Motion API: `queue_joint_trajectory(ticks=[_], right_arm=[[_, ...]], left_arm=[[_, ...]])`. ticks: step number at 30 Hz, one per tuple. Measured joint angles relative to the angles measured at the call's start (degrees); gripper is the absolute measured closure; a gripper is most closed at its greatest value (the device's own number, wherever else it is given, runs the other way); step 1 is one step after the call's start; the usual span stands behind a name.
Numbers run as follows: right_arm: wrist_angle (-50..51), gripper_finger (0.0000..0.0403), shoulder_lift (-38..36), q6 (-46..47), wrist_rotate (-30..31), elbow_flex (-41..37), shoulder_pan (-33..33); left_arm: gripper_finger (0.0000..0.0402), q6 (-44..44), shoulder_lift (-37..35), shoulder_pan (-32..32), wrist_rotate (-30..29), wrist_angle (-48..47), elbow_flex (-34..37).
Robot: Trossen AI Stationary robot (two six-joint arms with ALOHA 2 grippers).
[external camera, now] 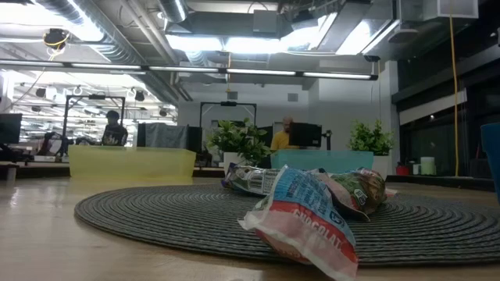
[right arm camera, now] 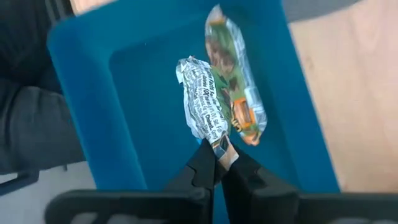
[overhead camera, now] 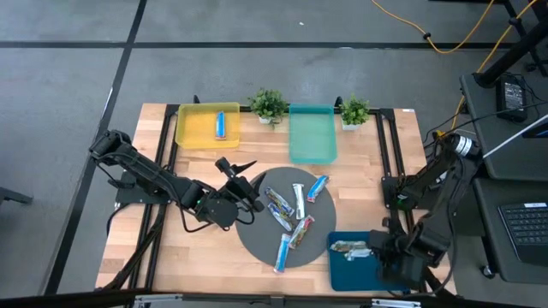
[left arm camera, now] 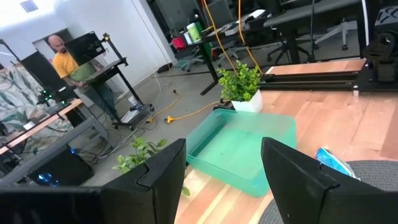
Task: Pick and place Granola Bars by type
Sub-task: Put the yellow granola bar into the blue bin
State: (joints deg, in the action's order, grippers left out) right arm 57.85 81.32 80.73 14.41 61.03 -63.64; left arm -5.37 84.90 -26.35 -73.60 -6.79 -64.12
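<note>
now the right gripper (right arm camera: 217, 163), fingers clamped on a crinkly silver-wrapped granola bar (right arm camera: 202, 106), must release into the dark blue plastic tray (right arm camera: 87, 87) at the bench's near right corner; left gripper (overhead camera: 242, 174) fingers apart.

Grey floor (overhead camera: 68, 77), yellow cable (overhead camera: 445, 43), bright ceiling lights (external camera: 266, 39)

The high view looks straight down on the whole table (overhead camera: 171, 248). The low view sits at tabletop height, close behind the round mat (external camera: 156, 211), facing the room. The left wrist view faces the green tray (left arm camera: 242, 146); the right wrist view looks closely down into the blue tray (right arm camera: 130, 93).
</note>
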Motion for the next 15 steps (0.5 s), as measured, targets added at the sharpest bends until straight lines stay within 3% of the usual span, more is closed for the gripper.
queue_joint_trajectory(ticks=[6, 15], right_arm=[[-5.1, 0.0382, 0.0, 0.2, -2.6, -4.8, 0.1], [-7.5, 0.0381, 0.0, 0.1, -2.6, -6.0, 0.2]], left_arm=[[0.0197, 0.1, 0.0, 0.0, 0.0, 0.0, 0.0], [0.02, 0.0, 0.0, 0.0, 0.0, 0.0, 0.0]])
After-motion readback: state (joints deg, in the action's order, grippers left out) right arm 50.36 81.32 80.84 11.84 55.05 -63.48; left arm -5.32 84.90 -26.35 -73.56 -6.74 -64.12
